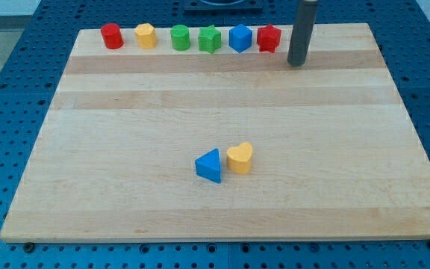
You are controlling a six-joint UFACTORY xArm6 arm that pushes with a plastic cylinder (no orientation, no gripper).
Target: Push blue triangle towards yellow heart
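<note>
1. Up top, the rod [302,30] is cut off by the view's top edge, so you see only its lower length; my tip [296,64] rests on the surface [125,134] near the view's top right.
2. You get no pincer on this arm, so nothing opens, closes or grips; only the rod's end touches the surface.
3. You will find the blue triangle [209,166] a little below the surface's middle, touching or just beside the yellow heart [240,158], which sits on its right; whether a gap remains is hard to tell.
4. My tip stands well apart from that pair, up and to the view's right.
5. Along the top edge runs a row: red cylinder [111,36], yellow block [146,35], green block [180,37], green star [210,39], blue block [240,38], red star [269,38]. Some shapes are too small to make out.
6. My tip is just right of the red star.
7. Around the pair you have bare wood on all sides, with the bottom edge nearest.
</note>
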